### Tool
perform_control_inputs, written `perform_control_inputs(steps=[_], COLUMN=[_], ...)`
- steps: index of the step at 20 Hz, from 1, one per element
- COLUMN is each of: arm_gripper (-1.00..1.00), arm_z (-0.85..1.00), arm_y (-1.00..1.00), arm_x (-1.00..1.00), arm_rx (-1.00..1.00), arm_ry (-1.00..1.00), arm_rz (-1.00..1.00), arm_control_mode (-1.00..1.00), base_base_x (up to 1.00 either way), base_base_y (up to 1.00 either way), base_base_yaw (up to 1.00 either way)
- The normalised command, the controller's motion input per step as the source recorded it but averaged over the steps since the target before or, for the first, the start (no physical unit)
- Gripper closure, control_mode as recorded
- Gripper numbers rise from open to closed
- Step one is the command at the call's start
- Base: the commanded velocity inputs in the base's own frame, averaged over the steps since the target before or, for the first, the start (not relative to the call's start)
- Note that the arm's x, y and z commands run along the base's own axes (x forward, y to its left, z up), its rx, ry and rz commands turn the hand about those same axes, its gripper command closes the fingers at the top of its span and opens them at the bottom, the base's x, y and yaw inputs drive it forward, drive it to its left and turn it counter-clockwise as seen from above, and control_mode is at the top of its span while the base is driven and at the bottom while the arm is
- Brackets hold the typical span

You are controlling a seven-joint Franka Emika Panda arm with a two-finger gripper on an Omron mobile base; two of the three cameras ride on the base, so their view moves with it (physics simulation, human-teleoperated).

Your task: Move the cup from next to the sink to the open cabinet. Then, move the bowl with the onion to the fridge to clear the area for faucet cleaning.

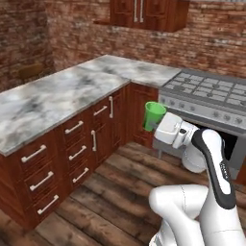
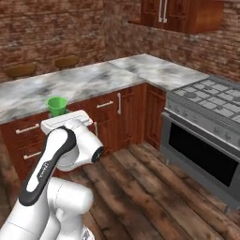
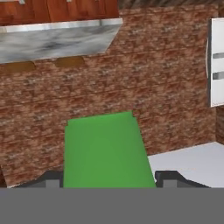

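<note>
The gripper (image 3: pixel 107 177) was clamped on the cup (image 1: pixel 153 115), carrying it upright in mid-air over the floor beside the drawers (image 1: pixel 72 144), presumably for transport to the cabinet (image 1: pixel 144 13).

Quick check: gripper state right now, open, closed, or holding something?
Gripper: closed on the cup, carried in the air.

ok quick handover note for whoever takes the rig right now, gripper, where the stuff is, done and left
Gripper: shut on the cup, held in the air in front of the lower drawers, off the marble counter.
Wall cabinet above the corner has its doors shut.
Done: cup picked up.
Left: put the cup in the open cabinet, then take the bowl with the onion to the fridge.
</note>
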Motion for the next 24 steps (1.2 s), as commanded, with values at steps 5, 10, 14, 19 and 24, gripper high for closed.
perform_control_inputs(steps=[5,10,14,19,24], arm_gripper=[1.0,1.0,1.0,1.0,1.0], arm_z=[0.0,0.0,0.0,0.0,0.0], arm_y=[0.0,0.0,0.0,0.0,0.0], arm_x=[0.0,0.0,0.0,0.0,0.0], arm_rx=[0.0,0.0,0.0,0.0,0.0], arm_ry=[0.0,0.0,0.0,0.0,0.0], arm_rz=[0.0,0.0,0.0,0.0,0.0], arm_control_mode=[1.0,1.0,1.0,1.0,1.0], base_base_x=[0.05,0.04,0.28,0.82,1.0], base_base_y=[-0.07,-0.1,0.0,0.0,0.0], base_base_yaw=[-0.77,-0.93,-0.45,-0.11,-0.13])
